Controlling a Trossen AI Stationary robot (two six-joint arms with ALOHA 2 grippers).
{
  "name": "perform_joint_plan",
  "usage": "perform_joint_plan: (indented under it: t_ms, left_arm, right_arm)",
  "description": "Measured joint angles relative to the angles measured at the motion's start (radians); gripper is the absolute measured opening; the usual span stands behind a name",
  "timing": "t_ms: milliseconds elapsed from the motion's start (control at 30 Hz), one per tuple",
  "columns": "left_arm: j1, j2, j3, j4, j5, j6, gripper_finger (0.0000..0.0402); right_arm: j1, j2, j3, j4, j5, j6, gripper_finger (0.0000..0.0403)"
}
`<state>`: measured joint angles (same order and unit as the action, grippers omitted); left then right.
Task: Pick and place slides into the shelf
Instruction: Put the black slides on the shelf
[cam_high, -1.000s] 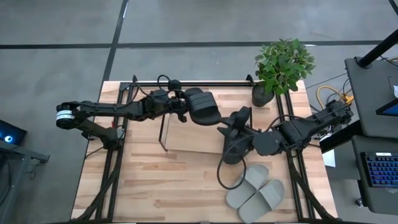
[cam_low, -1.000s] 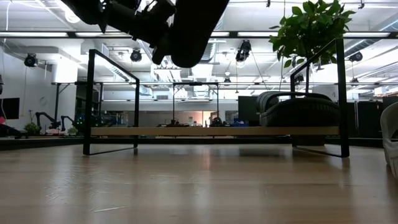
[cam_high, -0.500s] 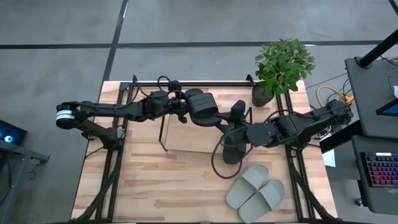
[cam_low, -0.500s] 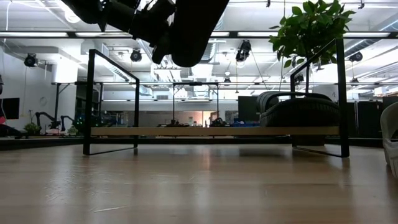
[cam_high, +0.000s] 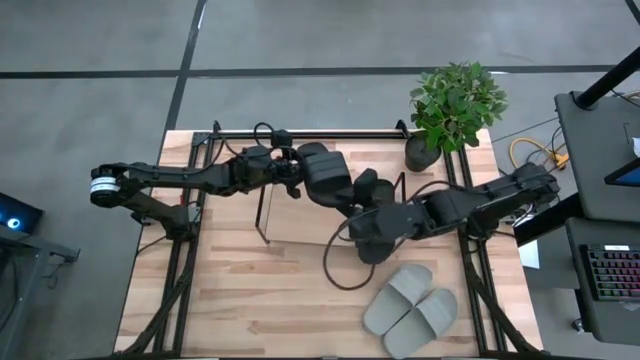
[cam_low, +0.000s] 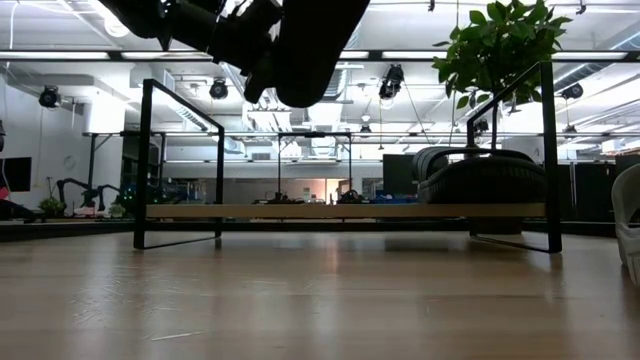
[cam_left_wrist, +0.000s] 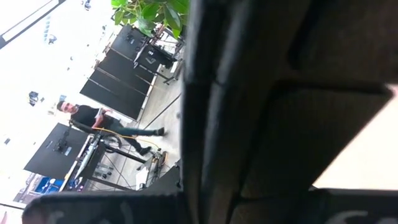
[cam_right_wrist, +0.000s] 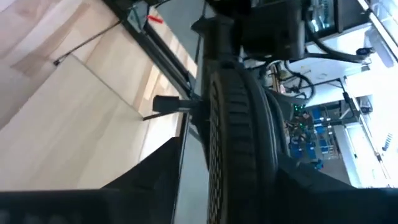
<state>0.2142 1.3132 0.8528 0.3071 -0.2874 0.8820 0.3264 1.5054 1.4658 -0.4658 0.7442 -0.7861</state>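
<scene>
We note one black slide (cam_high: 325, 175) held in the air over the shelf (cam_high: 300, 222), above the board's far edge; the left gripper (cam_high: 293, 172) is clamped on its far end. In the low view this slide (cam_low: 310, 45) hangs well clear of the board (cam_low: 340, 211). A second black slide (cam_high: 372, 240) rests on the right end of the board, seen in the low view as a dark shape (cam_low: 480, 178) on top. The right gripper (cam_high: 362, 196) sits over that slide; we cannot tell how far its fingers are parted. The grey pair (cam_high: 410, 308) lies on the bench (cam_high: 260, 300) near its front right corner. A potted plant (cam_high: 455, 105) stands at the far right corner.
</scene>
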Motion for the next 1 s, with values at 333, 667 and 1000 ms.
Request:
perform_joint_plan:
  t_ms: [333,667,1000]
  left_arm:
    - [0.000,0.000,0.001,0.002,-0.006,-0.003,0.0044]
    - [0.000,-0.001,0.002,0.011,-0.004,-0.011,0.0090]
    - [0.000,-0.002,0.002,0.024,-0.125,-0.013,0.0245]
  right_arm:
    - [0.000,0.010,0.000,0.023,0.106,0.027,0.0038]
    - [0.001,0.008,0.000,0.035,0.119,0.091,0.0038]
    - [0.011,0.006,0.000,0.034,0.248,0.142,0.0038]
